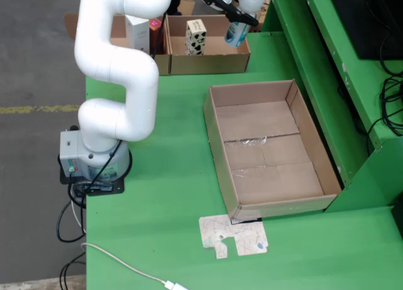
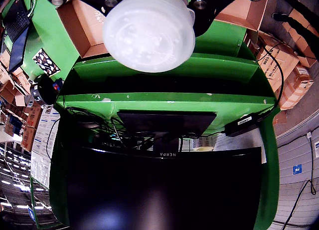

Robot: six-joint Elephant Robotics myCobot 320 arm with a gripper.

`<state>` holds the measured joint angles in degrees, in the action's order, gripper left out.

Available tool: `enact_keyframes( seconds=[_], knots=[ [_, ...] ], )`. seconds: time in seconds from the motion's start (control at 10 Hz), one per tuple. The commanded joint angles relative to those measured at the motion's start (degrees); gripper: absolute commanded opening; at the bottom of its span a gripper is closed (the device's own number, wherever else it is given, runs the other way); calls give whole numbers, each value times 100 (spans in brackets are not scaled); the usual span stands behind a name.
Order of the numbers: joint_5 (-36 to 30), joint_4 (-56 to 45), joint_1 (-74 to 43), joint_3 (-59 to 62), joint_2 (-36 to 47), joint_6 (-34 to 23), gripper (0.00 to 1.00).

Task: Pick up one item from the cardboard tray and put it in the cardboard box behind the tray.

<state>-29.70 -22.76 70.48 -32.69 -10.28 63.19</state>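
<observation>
1. The bottle (image 1: 241, 19) is sitting between my fingers: it is a translucent plastic one with a blue label, and my gripper (image 1: 238, 12) is clamping it near its upper part, so my jaws are closed only as far as its body allows.

2. In the fixed view the bottle is hanging just under and slightly in front of my fingertips, with its long axis leaning, the top toward my wrist and the bottom pointing down to the small cardboard tray (image 1: 217, 62). It is in the air, over the right end of that tray, not resting on it.

3. In my wrist view the round white end of the bottle (image 2: 148, 29) is filling the top middle, directly ahead of me, and I am looking along its length. The gripper body is only dark edges around it there.

4. Below me, in the tray, a carton with black spots (image 1: 196, 36) and, in the next tray, a white box (image 1: 137, 33) are standing upright.

5. The large open cardboard box (image 1: 267, 153) is lying well apart from my gripper, toward the near side of the green table (image 1: 164, 195) in the fixed view, and it is looking empty.

6. I am judging that the coming move is carrying the bottle from above the tray across to over this box, then lowering it with its tilted axis clearing the wall.
</observation>
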Motion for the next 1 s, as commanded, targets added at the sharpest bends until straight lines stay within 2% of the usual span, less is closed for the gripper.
enact_keyframes(
  seconds=[0.0,0.1,0.4,0.5,0.9],
  knots=[
    [269,-994,331,2343,-1497,280,0],
    [272,-1281,376,3090,-1956,315,0],
    [428,-2067,844,3269,-1801,892,0],
    [582,-2082,1099,3269,-1810,1025,0],
    [526,-1813,1149,3269,-1984,946,0]
  ],
)
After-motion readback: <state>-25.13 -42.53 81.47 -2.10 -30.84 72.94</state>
